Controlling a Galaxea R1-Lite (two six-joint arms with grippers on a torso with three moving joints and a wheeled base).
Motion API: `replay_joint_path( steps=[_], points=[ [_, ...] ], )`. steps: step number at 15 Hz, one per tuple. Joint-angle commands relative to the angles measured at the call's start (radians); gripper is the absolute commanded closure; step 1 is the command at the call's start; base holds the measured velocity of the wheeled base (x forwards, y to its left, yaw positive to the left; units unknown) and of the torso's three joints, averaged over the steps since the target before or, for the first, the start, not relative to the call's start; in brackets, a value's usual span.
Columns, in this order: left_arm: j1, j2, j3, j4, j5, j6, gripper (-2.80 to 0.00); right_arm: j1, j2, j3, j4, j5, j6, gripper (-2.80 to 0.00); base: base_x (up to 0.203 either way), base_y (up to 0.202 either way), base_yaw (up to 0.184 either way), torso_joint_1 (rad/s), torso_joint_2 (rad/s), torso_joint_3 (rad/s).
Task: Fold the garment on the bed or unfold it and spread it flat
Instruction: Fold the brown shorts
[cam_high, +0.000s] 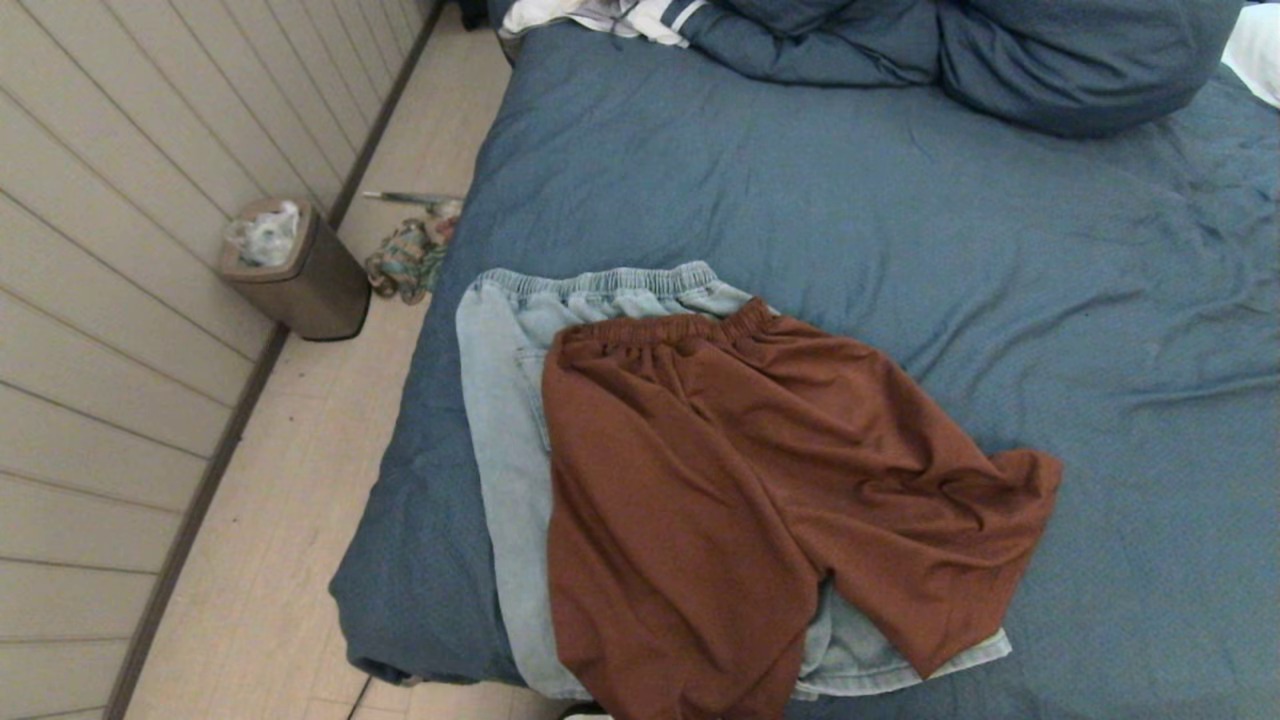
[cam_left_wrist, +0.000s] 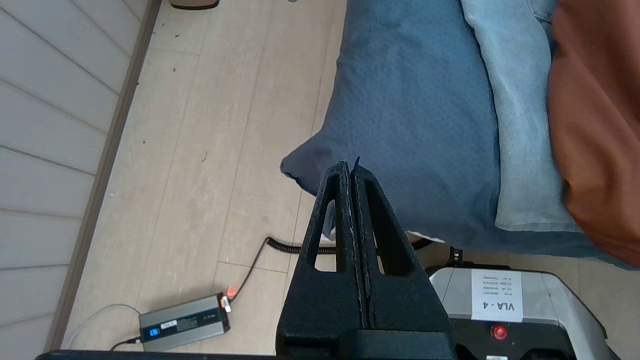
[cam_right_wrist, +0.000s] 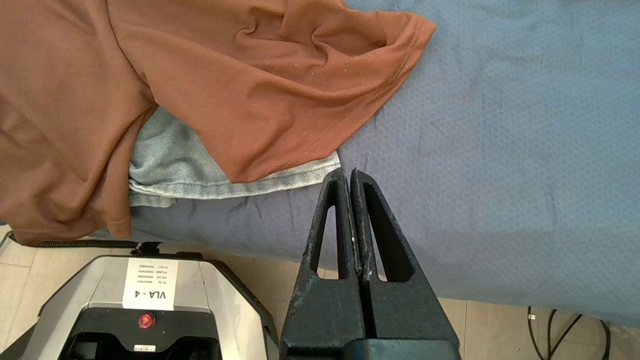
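Note:
Rust-brown shorts (cam_high: 740, 480) lie spread on the bed (cam_high: 900, 220), waistband toward the pillows, on top of light blue denim shorts (cam_high: 500, 380). Their right leg is wrinkled near its hem (cam_right_wrist: 395, 35). The left gripper (cam_left_wrist: 349, 167) is shut and empty, hanging above the bed's front left corner (cam_left_wrist: 310, 165), short of the denim shorts (cam_left_wrist: 520, 125) and the brown shorts (cam_left_wrist: 595, 125). The right gripper (cam_right_wrist: 348, 174) is shut and empty, over the bed's front edge, just beside the denim hem (cam_right_wrist: 280, 180). Neither gripper shows in the head view.
A brown bin (cam_high: 295, 265) stands by the panelled wall, with sandals (cam_high: 405, 260) beside the bed. A rolled blue duvet (cam_high: 1000, 50) lies at the head end. On the floor are a charger box (cam_left_wrist: 182, 322), a coiled cable (cam_left_wrist: 285, 245) and the robot base (cam_right_wrist: 145, 300).

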Motion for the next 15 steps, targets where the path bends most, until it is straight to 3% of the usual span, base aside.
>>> replay_joint_path(
  steps=[1, 8, 11, 15],
  points=[
    [0.001, 0.002, -0.001, 0.001, 0.0, -0.001, 0.0, 0.0, -0.006, 0.0, 0.001, 0.0, -0.001, 0.0, 0.0, 0.0, 0.0, 0.0, 0.0, 0.0],
    [0.002, 0.002, 0.0, 0.001, 0.0, -0.001, 0.0, 0.0, -0.006, -0.001, 0.001, 0.0, -0.002, 0.0, 0.0, 0.0, 0.0, 0.0, 0.0, 0.0],
    [0.001, 0.002, 0.0, 0.001, 0.0, -0.001, 0.0, 0.001, -0.007, 0.001, -0.004, 0.014, -0.056, 0.0, 0.0, 0.0, 0.0, 0.0, 0.0, 0.0],
    [0.002, 0.002, -0.001, 0.002, 0.0, -0.001, 0.0, 0.002, -0.008, 0.002, -0.005, 0.017, -0.038, 0.0, 0.0, 0.0, 0.0, 0.0, 0.0, 0.0]
  ],
)
